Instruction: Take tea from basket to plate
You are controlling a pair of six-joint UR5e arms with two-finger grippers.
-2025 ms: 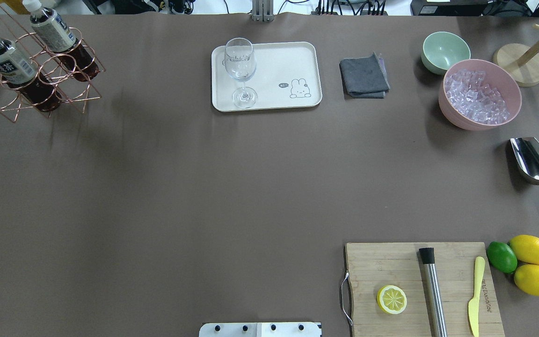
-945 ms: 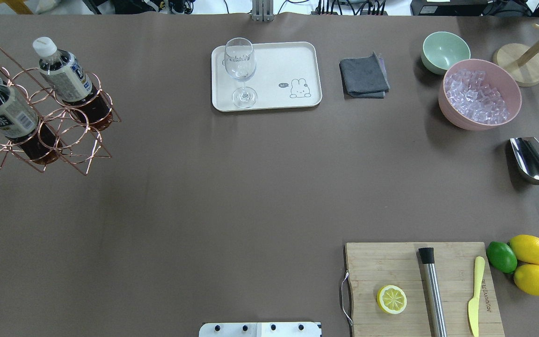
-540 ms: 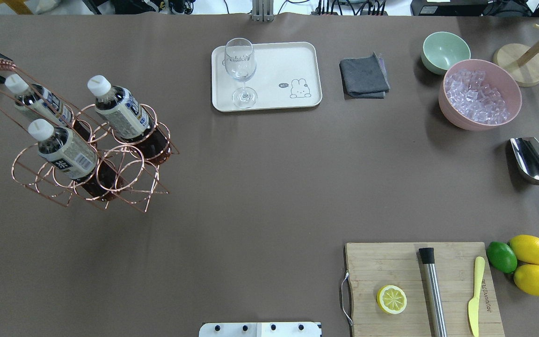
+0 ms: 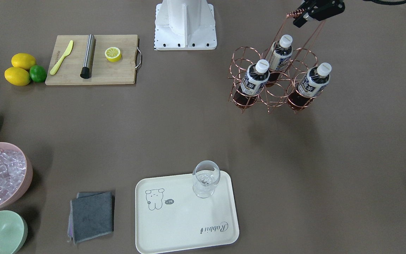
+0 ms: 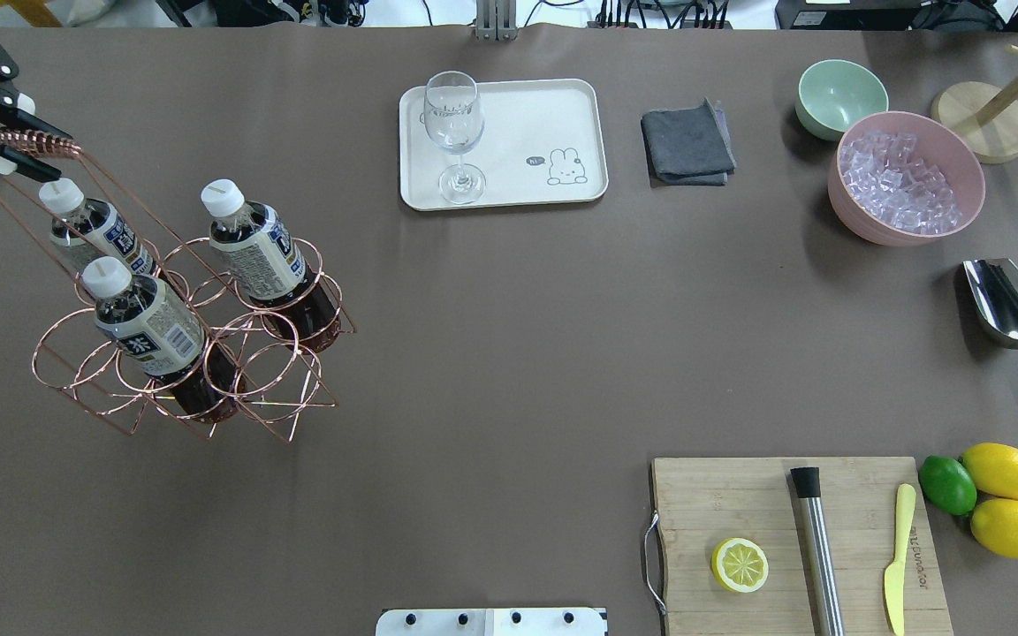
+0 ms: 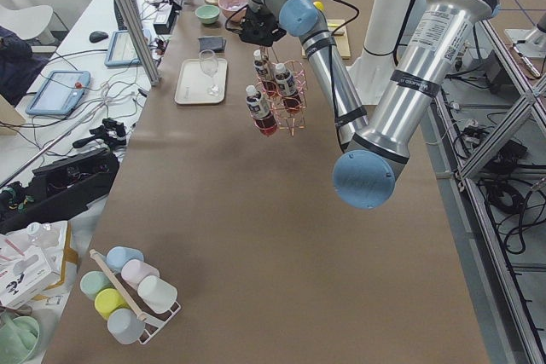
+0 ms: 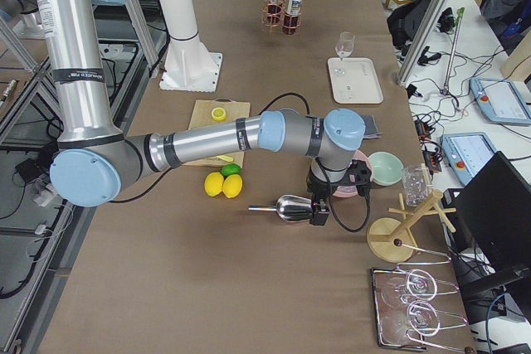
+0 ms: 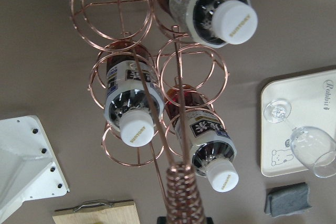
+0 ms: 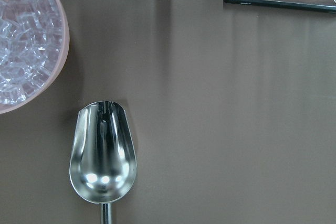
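Left jaws clamped on the wire handle of the basket [image 5: 254,336]; right jaws: empty, but open or closed I couldn't tell | basket hung clear of the desk [image 5: 509,371], by my read, three tea [image 5: 151,322] bottles in its rings, plate [image 5: 544,115] well apart | I wanted it lowered level and slow, no swing, before letting go.

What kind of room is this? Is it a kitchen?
Probably a robot lab, set up like a drinks bar: a big robot arm works over the table, tablets sit beside it, and tea bottles, an ice bowl and lemons are laid out.
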